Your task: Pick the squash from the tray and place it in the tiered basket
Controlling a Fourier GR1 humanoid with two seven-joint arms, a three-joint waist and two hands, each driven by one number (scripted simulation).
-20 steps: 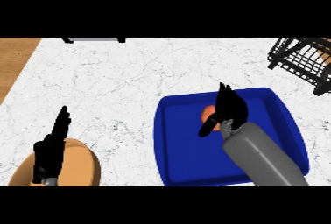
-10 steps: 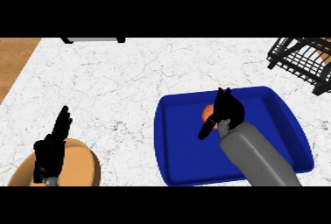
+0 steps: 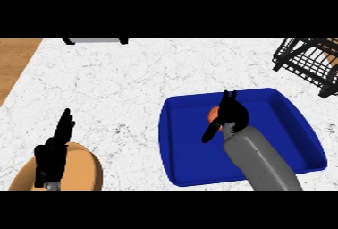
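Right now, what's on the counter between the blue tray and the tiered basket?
Head view: nothing, only bare white counter lies between blue tray and tiered basket.

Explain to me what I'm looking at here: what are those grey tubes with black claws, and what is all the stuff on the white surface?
You are looking steeply down from the robot's head at a white marbled counter. The grey tubes are its forearms, each ending in a black hand. The right hand is over a blue tray, right at an orange squash, most of which it hides; whether it has hold of it, I cannot tell. The left hand rests open, fingers up, above a tan round plate at lower left. The black wire tiered basket stands at the upper right.
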